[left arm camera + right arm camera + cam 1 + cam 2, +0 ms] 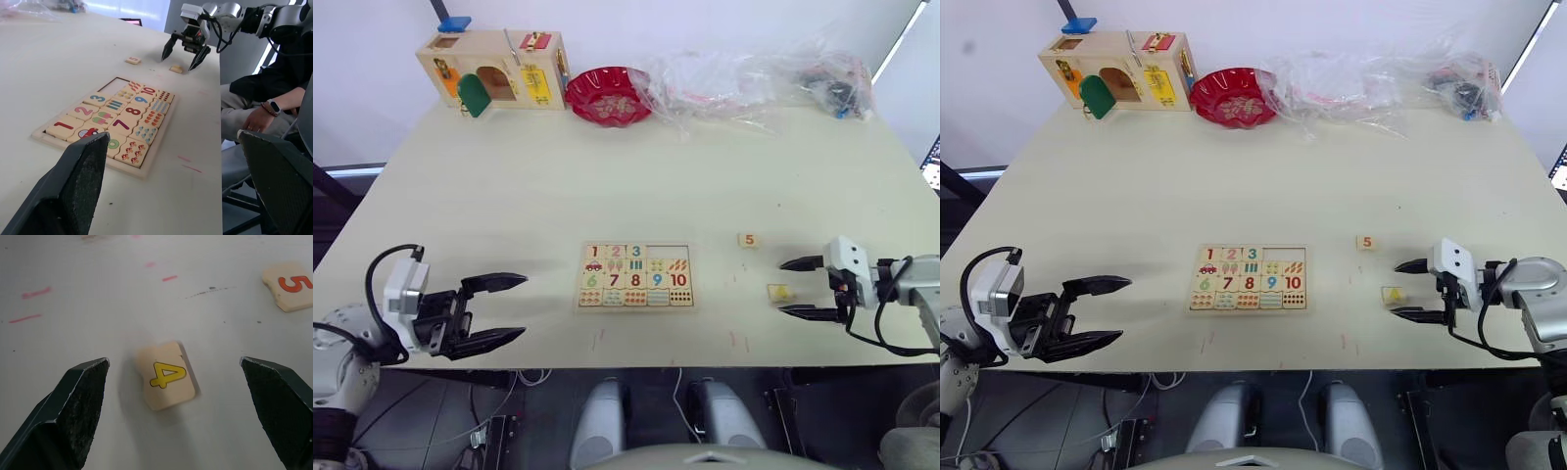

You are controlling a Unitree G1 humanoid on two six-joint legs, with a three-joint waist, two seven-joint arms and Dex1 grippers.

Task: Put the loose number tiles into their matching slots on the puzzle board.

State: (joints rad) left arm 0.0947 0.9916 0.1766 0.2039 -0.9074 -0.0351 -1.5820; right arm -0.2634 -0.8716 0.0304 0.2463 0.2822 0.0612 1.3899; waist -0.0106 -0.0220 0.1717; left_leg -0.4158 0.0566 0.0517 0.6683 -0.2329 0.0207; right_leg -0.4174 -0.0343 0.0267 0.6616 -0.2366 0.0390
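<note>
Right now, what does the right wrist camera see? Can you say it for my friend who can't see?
A small wooden tile with a yellow 4 lies flat on the pale table, between the open black fingers of the right gripper, not touching them. Another tile with a red 5 lies farther off.

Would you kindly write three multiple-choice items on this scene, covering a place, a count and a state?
1. Where does the 4 tile lie?
A. In the puzzle board
B. On the table between the right end effector's fingers
C. In the red bowl

2. How many number tiles lie loose on the table?
A. Two
B. Five
C. None

3. How is the left end effector?
A. Shut on a tile
B. Open, holding nothing
C. Resting on the board

Answers: 1 B, it sits on the table between the right end effector's spread fingers. 2 A, the 4 and the 5 tile lie off the puzzle board. 3 B, its fingers stand apart beside the board.
</note>
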